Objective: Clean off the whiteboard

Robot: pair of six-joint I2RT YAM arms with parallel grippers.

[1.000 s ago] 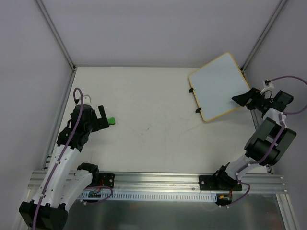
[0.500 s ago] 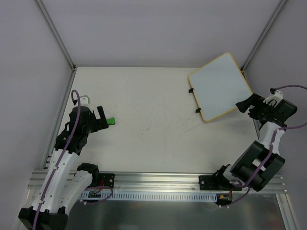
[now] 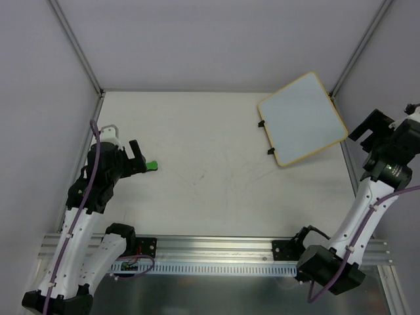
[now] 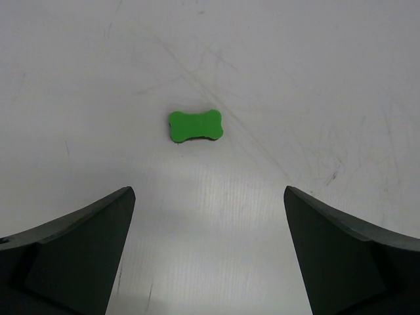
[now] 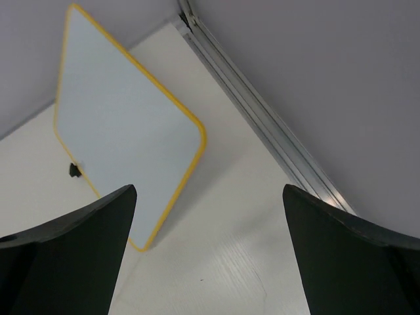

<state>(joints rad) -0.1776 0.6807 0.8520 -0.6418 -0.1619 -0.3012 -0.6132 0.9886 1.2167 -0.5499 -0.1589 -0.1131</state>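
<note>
left hand: left gripper (image 4: 209,191) has its fingers spread wide and holds nothing; i hover it high over the table (image 3: 210,190), pointed at the eraser (image 4: 195,125).
right hand: right gripper (image 5: 209,190) is just as wide apart and empty, raised near the right wall and looking down on the whiteboard (image 5: 125,138).
whiteboard: it sits in the far right corner, well apart from the eraser, with its two black clips (image 3: 266,137) on the edge facing the middle of the table; it seems propped at a tilt, though i cannot tell against what.
eraser: small, green and bone-shaped, it lies flat ahead of my left fingers, touching neither.
step: i see no writing on the board's face, so i judge the wiping done and the eraser set down.
next move: if any mark is hidden from me, i must close on the eraser squarely across its narrow waist and carry it the whole way over to the board.
surface: white table top, scuffed with fine grey scratches.
room: plain grey walls (image 3: 197,39) with aluminium posts at the corners, and a metal rail (image 3: 216,246) along the near edge.
</note>
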